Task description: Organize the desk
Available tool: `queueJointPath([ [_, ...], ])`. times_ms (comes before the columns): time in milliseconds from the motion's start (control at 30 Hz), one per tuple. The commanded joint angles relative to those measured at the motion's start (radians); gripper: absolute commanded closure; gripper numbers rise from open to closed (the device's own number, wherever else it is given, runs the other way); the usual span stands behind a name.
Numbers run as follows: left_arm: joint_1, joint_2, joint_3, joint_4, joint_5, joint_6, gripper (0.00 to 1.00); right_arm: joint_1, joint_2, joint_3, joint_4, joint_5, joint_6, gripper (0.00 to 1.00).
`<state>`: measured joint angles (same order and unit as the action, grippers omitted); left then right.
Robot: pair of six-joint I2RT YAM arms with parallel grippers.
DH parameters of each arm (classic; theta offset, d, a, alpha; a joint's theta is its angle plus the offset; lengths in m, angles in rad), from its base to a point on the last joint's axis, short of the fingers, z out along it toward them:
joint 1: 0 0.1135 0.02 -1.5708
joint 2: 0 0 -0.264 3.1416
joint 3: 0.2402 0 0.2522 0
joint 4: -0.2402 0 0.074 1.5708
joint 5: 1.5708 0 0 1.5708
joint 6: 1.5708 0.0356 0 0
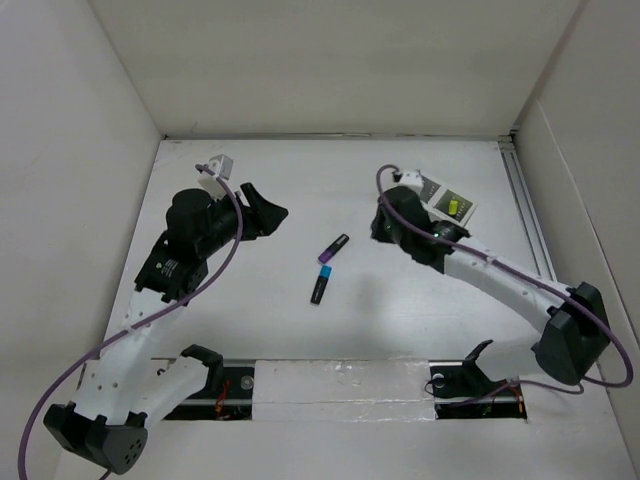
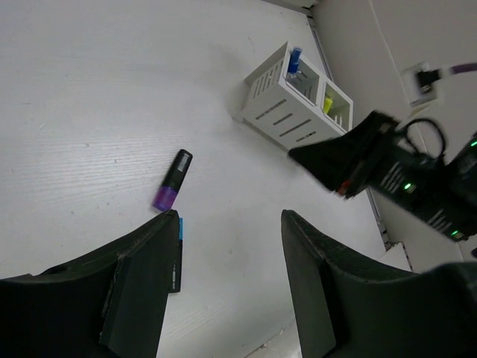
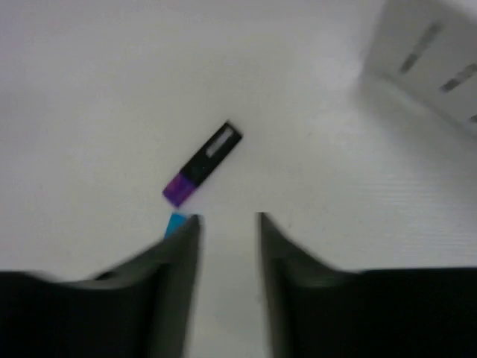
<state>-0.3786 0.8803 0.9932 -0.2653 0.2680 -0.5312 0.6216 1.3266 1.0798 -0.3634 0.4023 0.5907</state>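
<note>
Left fingers (image 1: 262, 213) about half open, empty, above the bench (image 1: 300, 180), left of the purple marker (image 1: 334, 248) and blue marker (image 1: 321, 287) lying mid-bench. Right fingers (image 1: 382, 228) narrowly parted, empty, above the bench too, just left of the pen holder (image 1: 452, 206).

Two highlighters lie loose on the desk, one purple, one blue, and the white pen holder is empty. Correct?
No: the pen holder is not empty. The left wrist view shows a blue pen in one compartment and a yellow pen in the other. The purple highlighter and blue highlighter do lie loose on the desk.
</note>
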Motion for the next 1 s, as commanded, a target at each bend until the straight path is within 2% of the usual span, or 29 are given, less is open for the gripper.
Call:
queueJointPath([
  [0,-0.003,-0.041,0.061,0.055,0.025,-0.019,0.47,0.171,0.1,-0.014,-0.017,-0.144,0.099,0.46],
  [33,-0.003,-0.041,0.061,0.054,0.025,-0.021,0.47,0.196,0.1,-0.014,-0.014,-0.145,0.106,0.38],
  [100,-0.003,-0.05,0.062,0.052,0.03,-0.02,0.47,0.239,0.181,0.03,-0.019,-0.158,0.107,0.29],
  [167,-0.003,-0.063,0.058,0.044,0.028,-0.02,0.47,0.285,0.239,0.075,-0.037,-0.164,0.11,0.23],
  [233,-0.003,-0.069,0.059,0.038,0.014,-0.021,0.47,0.315,0.337,0.15,-0.083,-0.165,0.118,0.22],
  [300,-0.003,-0.078,0.059,0.046,0.013,-0.033,0.47,0.325,0.423,0.19,-0.111,-0.152,0.124,0.22],
  [433,-0.003,-0.078,0.076,0.055,0.025,-0.041,0.47,0.334,0.508,0.235,-0.126,-0.109,0.191,0.29],
  [900,-0.003,-0.078,0.085,0.029,0.023,-0.018,0.47,0.334,0.644,0.267,-0.117,-0.043,0.241,0.39],
  [967,-0.003,-0.078,0.085,0.029,0.019,-0.016,0.46,0.334,0.651,0.269,-0.115,-0.04,0.241,0.46],
])
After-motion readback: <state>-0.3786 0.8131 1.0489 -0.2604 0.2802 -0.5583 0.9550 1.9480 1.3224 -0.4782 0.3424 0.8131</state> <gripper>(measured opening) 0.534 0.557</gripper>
